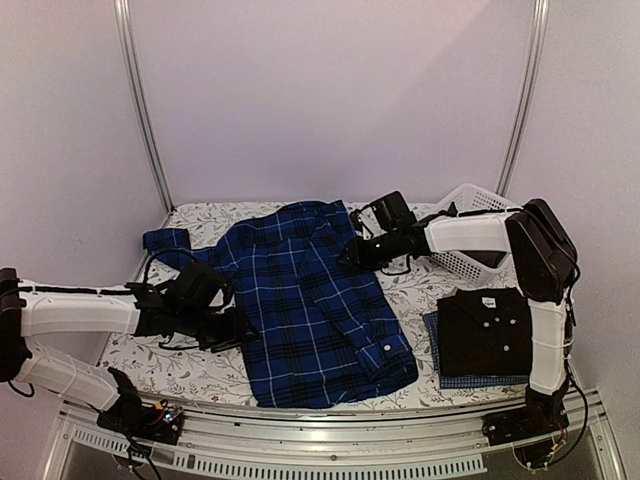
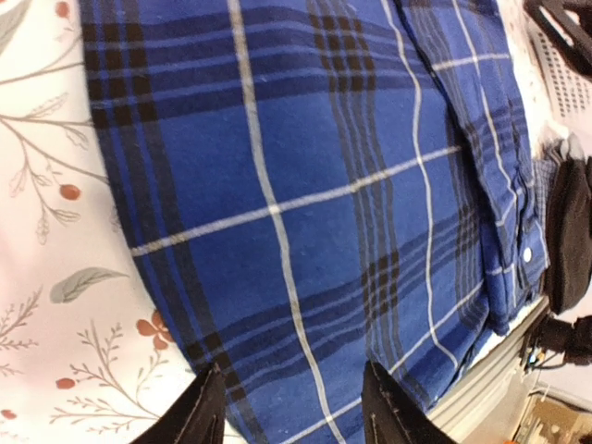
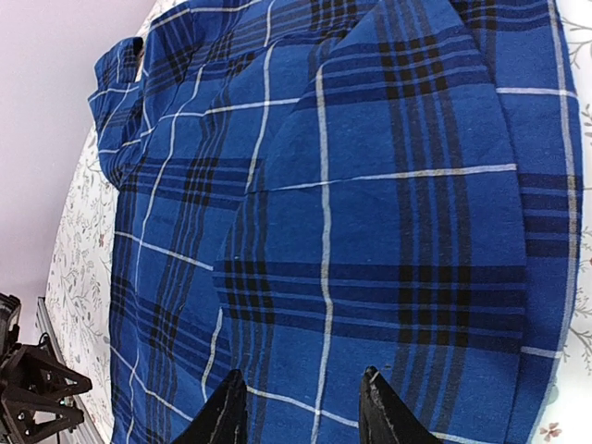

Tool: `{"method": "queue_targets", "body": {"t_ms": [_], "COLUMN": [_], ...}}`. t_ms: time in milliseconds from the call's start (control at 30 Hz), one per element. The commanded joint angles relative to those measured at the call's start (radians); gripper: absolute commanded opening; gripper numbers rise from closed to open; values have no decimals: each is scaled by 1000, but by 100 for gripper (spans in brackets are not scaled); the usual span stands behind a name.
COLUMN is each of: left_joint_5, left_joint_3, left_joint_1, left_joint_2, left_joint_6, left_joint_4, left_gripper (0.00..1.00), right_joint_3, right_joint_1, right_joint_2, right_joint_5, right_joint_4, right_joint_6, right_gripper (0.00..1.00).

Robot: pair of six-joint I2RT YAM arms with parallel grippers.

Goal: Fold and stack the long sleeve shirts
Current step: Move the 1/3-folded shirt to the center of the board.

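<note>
The dark blue plaid shirt (image 1: 310, 300) lies spread on the table's middle, one sleeve reaching far left and a cuffed sleeve folded across its front right. My left gripper (image 1: 235, 326) sits at the shirt's left edge; in the left wrist view it (image 2: 296, 407) stands open, with plaid cloth (image 2: 324, 185) under the gap. At the shirt's upper right my right gripper (image 1: 352, 250) is also open (image 3: 305, 407) just above the cloth (image 3: 351, 185). On the right the black shirt (image 1: 487, 330) lies folded on the fine blue check shirt (image 1: 470, 381).
A white lattice basket (image 1: 470, 262) lies tipped at the back right, behind my right forearm. The floral table cover (image 1: 150, 355) shows bare at the near left. A metal rail (image 1: 330, 435) runs along the front edge. Frame posts rise at both back corners.
</note>
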Motion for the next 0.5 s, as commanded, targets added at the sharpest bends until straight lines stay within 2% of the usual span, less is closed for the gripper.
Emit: {"method": "queue_targets", "body": {"t_ms": [0,200,333,467], "left_joint_5": [64,117,199,219], "left_joint_3": [-15,-1,-18,-21], "left_joint_1": [-61,-115,-180,-252], "left_joint_2": [-63,0,63,111], "left_joint_6": [17,30,6,-19], "left_joint_4": [46,102,201,192], "left_gripper": [49,42,41,40], "right_joint_3": [32,28,26,18], "right_joint_1": [33,57,60,62], "right_joint_2": [-43,-44,-34,-29], "right_joint_5": [29,22,21,22], "right_joint_4": [-38,-34,-36,-39], "right_joint_6": [-24,-15,-16,-19], "right_gripper": [40,40,40,40]}}
